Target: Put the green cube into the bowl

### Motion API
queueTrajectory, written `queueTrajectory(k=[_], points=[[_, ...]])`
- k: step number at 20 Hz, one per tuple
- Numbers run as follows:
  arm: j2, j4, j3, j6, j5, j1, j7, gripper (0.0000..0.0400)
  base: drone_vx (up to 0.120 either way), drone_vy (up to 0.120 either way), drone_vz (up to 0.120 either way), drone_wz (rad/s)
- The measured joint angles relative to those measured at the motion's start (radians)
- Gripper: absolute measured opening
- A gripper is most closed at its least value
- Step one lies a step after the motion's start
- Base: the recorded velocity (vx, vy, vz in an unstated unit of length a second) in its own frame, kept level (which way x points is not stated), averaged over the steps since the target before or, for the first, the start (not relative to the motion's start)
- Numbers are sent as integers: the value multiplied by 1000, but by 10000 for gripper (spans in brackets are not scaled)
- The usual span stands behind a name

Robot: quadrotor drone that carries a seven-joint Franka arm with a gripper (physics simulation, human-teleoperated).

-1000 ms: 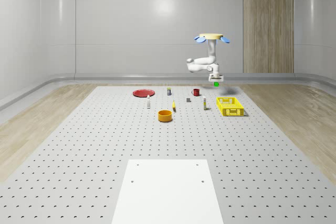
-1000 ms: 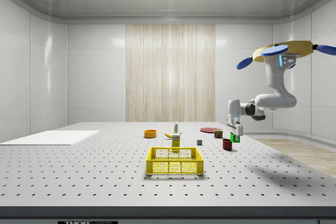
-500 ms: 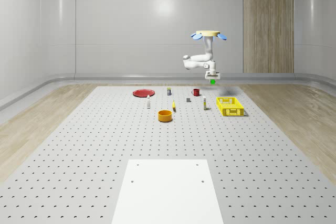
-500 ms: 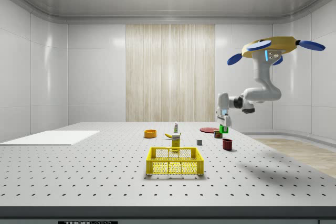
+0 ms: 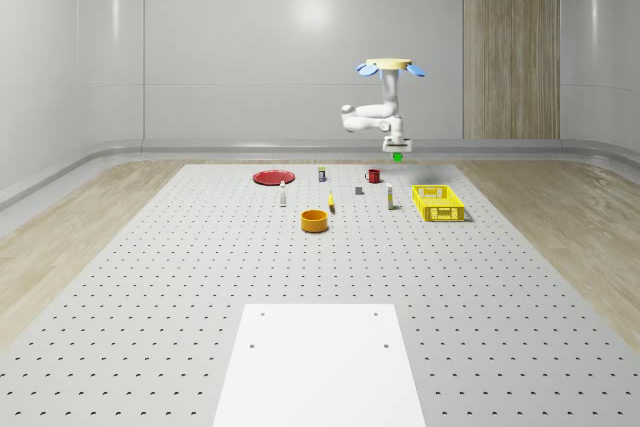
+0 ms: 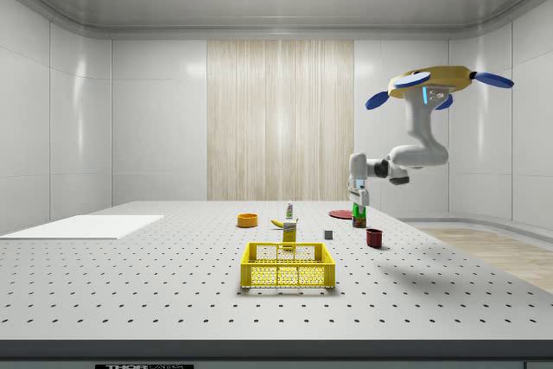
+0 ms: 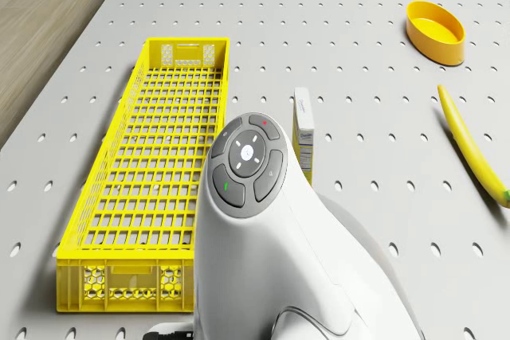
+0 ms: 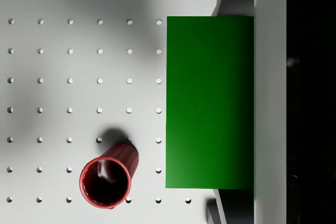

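The drone hovers above the far part of the table, near the red mug, with its arm hanging below. My gripper is shut on the green cube, held well above the table. In the wrist view the green cube sits clamped against a grey finger, with the red mug on the table below. In the side view the gripper holds the cube higher than the mug and to its left. The orange bowl stands nearer the table's middle, to the whole-scene view's left of the gripper.
A yellow basket lies to the whole-scene view's right of the drone. A banana, a small carton, a red plate and small bottles stand around the bowl. A white sheet covers the near table.
The drone, arm and held cube have moved toward the whole-scene view's left and risen slightly, from beside the basket to near the red mug. The gripper stays shut on the cube.
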Motion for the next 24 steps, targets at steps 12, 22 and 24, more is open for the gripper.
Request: queueTrajectory(k=[12,22,24], points=[[-25,1,5,23,11,-7,7,250,57,-120,0,0],[-43,3,8,40,19,-13,12,250,48,-120,0,0],[-47,3,9,44,21,-14,13,250,0,-120,0,0]])
